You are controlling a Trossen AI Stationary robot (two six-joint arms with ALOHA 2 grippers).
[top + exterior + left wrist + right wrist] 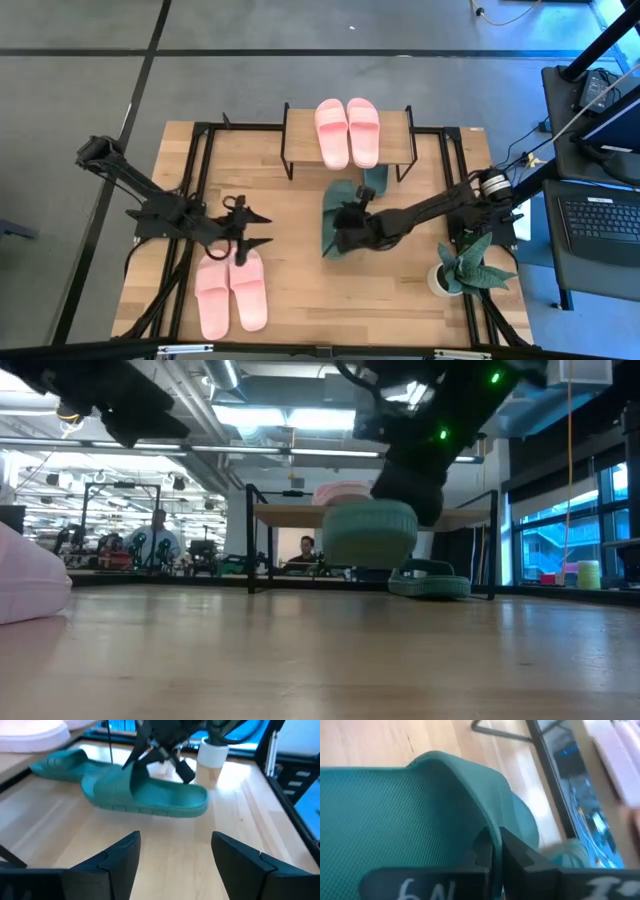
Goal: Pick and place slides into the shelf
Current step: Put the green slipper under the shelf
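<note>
The shelf (400, 122) serves as the landmark: one pink pair (347, 130) is already set on its top board, and a second pink pair (231, 290) lies well in front of it toward the table's near edge, on the left arm's side. One dark green slide (372, 181) rests on the table just in front of the shelf, partly under its top board. The other green slide (145, 795) is gripped by the right gripper (495, 852), a little further in front of the shelf; its fingers are pinched tight on the edge of the strap, and the slide appears lifted clear of the table in the low view. The left gripper (250, 228) hangs over the toe end of the second pink pair with its fingers spread wide and nothing held. The step in hand is judged to be the carry of the green slide to the shelf. It would be done well if the slide is kept level, since a thin pinch on a rubbery strap may let it swing, and if it is steered clear of the black legs and the resting green slide.
</note>
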